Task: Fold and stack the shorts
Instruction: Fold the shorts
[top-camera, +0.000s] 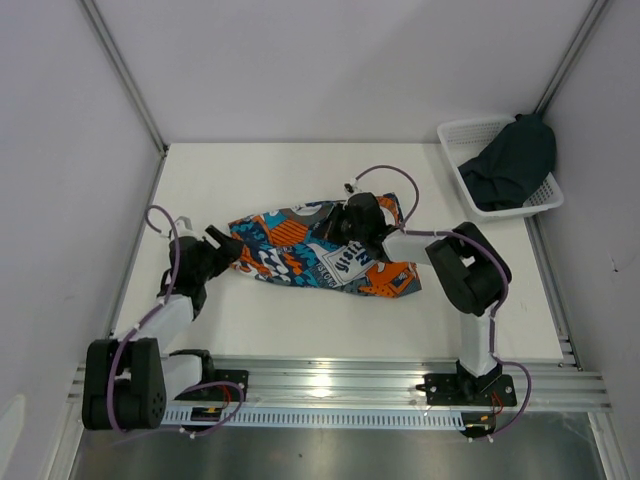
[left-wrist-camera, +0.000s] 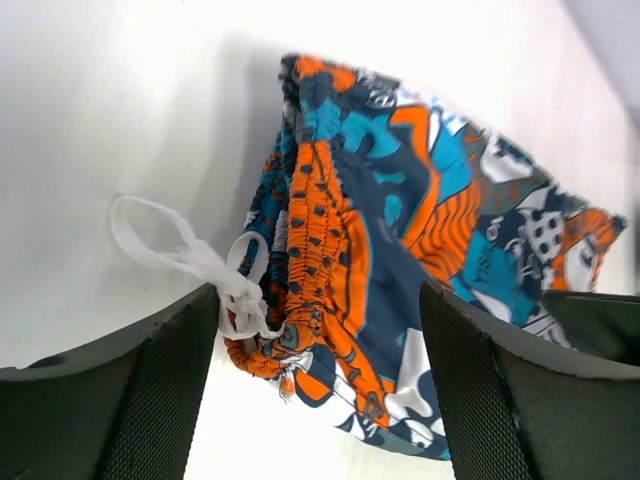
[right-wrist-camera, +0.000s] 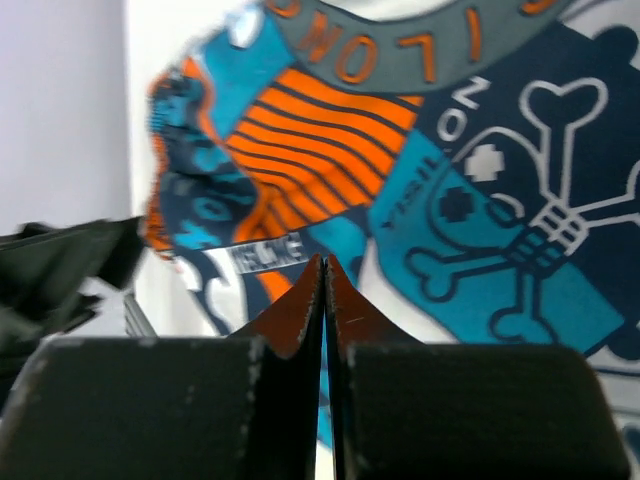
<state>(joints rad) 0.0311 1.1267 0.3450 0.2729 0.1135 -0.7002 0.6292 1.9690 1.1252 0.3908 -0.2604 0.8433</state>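
Observation:
The printed shorts (top-camera: 310, 258) lie bunched across the middle of the table, orange, teal, white and navy with lettering. My left gripper (top-camera: 225, 245) sits at their left end, open, its fingers (left-wrist-camera: 160, 390) straddling the gathered orange waistband (left-wrist-camera: 320, 260) and the white drawstring (left-wrist-camera: 190, 255) without holding them. Over the upper middle of the cloth, my right gripper (top-camera: 345, 228) is shut, its tips (right-wrist-camera: 323, 262) pressed together just above the skull-and-bones print (right-wrist-camera: 450, 180), with nothing seen between them. The plain dark shorts (top-camera: 510, 165) sit heaped in the basket.
The white mesh basket (top-camera: 455, 130) stands at the back right corner, against the right wall. Grey walls enclose the table on the left, back and right. The left arm (right-wrist-camera: 60, 270) shows at the left edge of the right wrist view.

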